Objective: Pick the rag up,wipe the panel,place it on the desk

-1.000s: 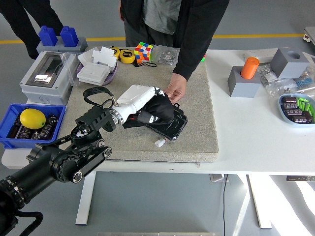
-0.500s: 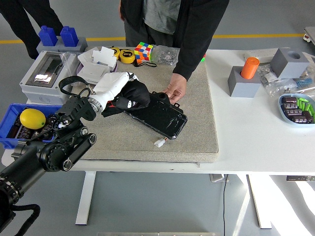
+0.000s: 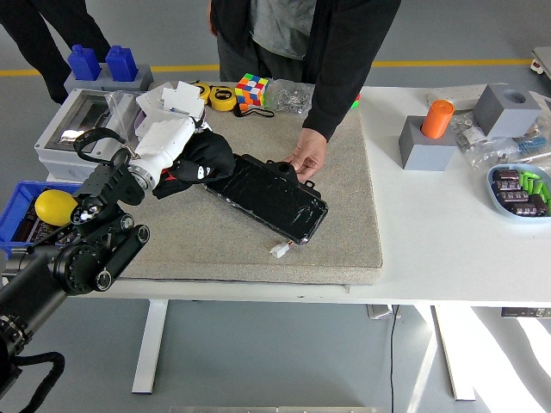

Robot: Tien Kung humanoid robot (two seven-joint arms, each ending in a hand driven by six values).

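Note:
The black panel (image 3: 271,198) lies slantwise on the grey felt mat (image 3: 344,224), a small white connector at its near end. My left hand (image 3: 191,144), white-shelled with dark fingers, is shut on the black rag (image 3: 200,160), which hangs bunched under the fingers. Hand and rag sit just off the panel's upper-left corner, over the mat. A person's hand (image 3: 306,158) presses on the panel's far edge. My right arm does not show.
Left of the mat stand a grey electrical box (image 3: 76,133), blue blocks (image 3: 103,62) and a blue bin (image 3: 26,225) with a lemon (image 3: 53,206). A white box in a tray (image 3: 172,101), tape, a colour cube (image 3: 250,89) sit behind. Grey holders and an orange cylinder (image 3: 436,118) are at right.
My left hand has dragged the rag from the panel's middle up and left, off the panel's upper-left corner. The person's hand stayed on the panel.

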